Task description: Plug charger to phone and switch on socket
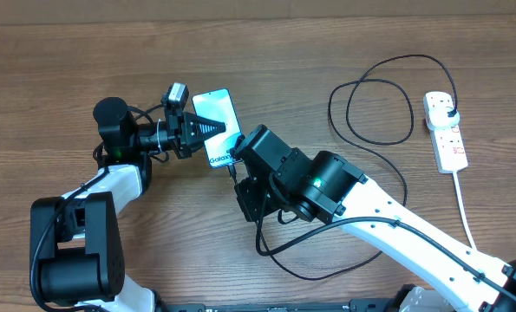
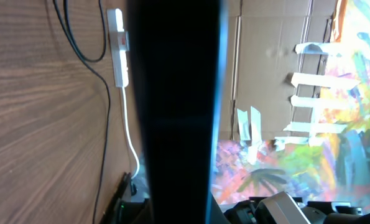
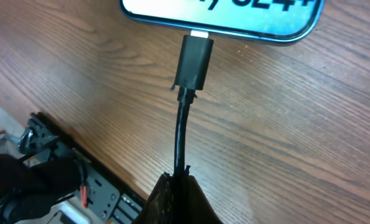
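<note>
Wood-grain table (image 1: 84, 52) is carrying everything, with cardboard and a painted sheet showing behind it in the left wrist view. Left gripper (image 1: 204, 128) is working centre-left, its jaws pinching the phone (image 1: 216, 107) through its thickness, screen lit and facing up. Right gripper (image 3: 177, 190) is coming in from the near right, its jaws pressing together on the charger (image 3: 180, 134) cable just behind the tip. Socket (image 1: 447, 139) is lying at the far right, well apart from both arms, with the charger's black plug end (image 1: 449, 108) already sitting in its far outlet. Connector (image 3: 194, 59) is meeting the phone's near short edge; a sliver of bright metal is showing at the port, so it is looking lined up but not fully seated. Judging progress: the mains end is done, phone plugging is under way, and full insertion is remaining. Nobody is touching the red switch (image 1: 453, 149), and whether it is on cannot be told.
</note>
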`<state>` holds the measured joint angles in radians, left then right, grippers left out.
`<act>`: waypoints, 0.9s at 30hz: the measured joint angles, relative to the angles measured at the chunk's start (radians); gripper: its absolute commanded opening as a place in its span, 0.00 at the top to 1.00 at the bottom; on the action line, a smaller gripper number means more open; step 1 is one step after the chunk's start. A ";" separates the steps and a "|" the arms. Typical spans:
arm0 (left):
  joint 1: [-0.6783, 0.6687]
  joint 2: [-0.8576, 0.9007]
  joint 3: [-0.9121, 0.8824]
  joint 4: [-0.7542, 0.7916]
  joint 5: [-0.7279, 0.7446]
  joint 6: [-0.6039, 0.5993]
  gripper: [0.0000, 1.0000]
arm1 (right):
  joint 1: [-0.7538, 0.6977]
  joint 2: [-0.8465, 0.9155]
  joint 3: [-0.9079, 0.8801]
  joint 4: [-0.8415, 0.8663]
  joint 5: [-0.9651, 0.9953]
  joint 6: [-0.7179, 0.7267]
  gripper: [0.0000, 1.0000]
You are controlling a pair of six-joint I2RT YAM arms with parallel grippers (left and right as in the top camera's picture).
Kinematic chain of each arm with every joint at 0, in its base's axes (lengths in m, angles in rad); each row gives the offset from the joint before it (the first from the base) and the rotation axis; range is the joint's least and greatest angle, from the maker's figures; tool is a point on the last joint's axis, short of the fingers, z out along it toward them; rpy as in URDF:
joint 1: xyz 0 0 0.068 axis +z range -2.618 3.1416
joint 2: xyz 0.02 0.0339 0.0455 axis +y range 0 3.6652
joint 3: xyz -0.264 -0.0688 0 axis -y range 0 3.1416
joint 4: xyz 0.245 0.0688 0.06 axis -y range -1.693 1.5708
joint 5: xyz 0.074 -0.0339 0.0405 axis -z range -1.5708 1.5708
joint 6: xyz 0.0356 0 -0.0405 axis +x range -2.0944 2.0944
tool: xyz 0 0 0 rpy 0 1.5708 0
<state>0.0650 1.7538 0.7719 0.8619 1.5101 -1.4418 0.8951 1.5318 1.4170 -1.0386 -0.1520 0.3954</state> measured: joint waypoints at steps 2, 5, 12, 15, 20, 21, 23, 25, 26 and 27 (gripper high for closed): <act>-0.003 0.000 0.003 0.003 -0.006 0.010 0.96 | 0.003 0.000 0.000 0.005 0.012 -0.001 0.91; -0.014 0.000 0.006 0.003 -0.002 0.018 0.96 | 0.003 0.000 -0.003 0.021 0.032 -0.002 0.75; -0.037 0.000 0.006 0.002 0.028 0.029 0.96 | -0.003 -0.001 -0.003 0.039 0.066 -0.003 0.56; -0.032 0.000 0.006 0.002 0.017 0.029 0.96 | -0.002 -0.001 -0.003 0.039 0.060 -0.002 0.56; -0.032 0.000 0.006 0.002 -0.019 0.028 0.96 | 0.023 0.000 -0.003 0.055 0.054 -0.002 0.59; -0.032 0.000 0.006 0.002 -0.025 0.028 0.96 | 0.032 0.002 -0.003 0.063 0.055 -0.002 0.65; -0.032 0.000 0.006 0.002 -0.029 0.027 0.96 | 0.045 0.010 -0.003 0.072 0.063 0.000 0.78; -0.030 0.000 0.006 0.002 -0.025 0.028 0.96 | 0.049 0.025 -0.003 0.068 0.087 0.002 0.83; -0.029 0.000 0.006 0.002 -0.025 0.028 0.96 | 0.049 0.037 -0.003 0.070 0.108 0.002 0.84; -0.028 0.000 0.006 0.002 -0.024 0.028 0.96 | 0.048 0.044 -0.003 0.072 0.121 0.005 0.85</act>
<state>0.0372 1.7538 0.7780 0.8642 1.4857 -1.4139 0.9436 1.5761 1.4136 -0.9661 -0.0315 0.4007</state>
